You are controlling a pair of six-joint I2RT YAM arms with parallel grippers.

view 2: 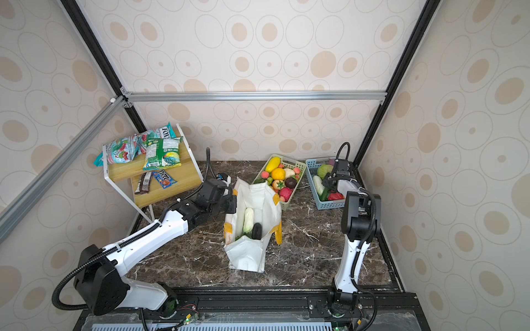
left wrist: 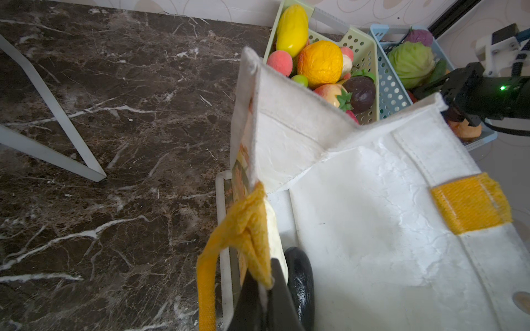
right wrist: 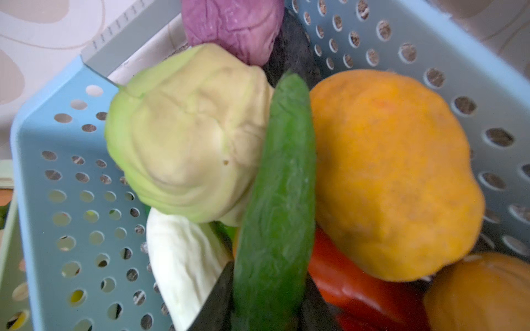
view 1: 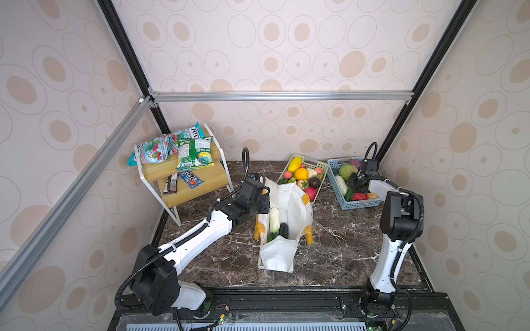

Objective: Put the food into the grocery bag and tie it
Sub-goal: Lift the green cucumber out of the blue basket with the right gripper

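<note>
In a top view, the bag (view 1: 296,207) stands open beside your left claw (view 1: 265,198). Left wrist: that claw pinches the soft yellow strap (left wrist: 249,229). Right wrist: your right claw (right wrist: 268,289) clasps the cucumber (right wrist: 281,177) near its end. It's probably light and slick, so a mid-body hold looks safer.

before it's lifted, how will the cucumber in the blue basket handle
Long and rounded, the cucumber may pivot between the jaws. Its matte skin probably grips well. It lies against the cabbage and orange fruit, which may shift.
</note>
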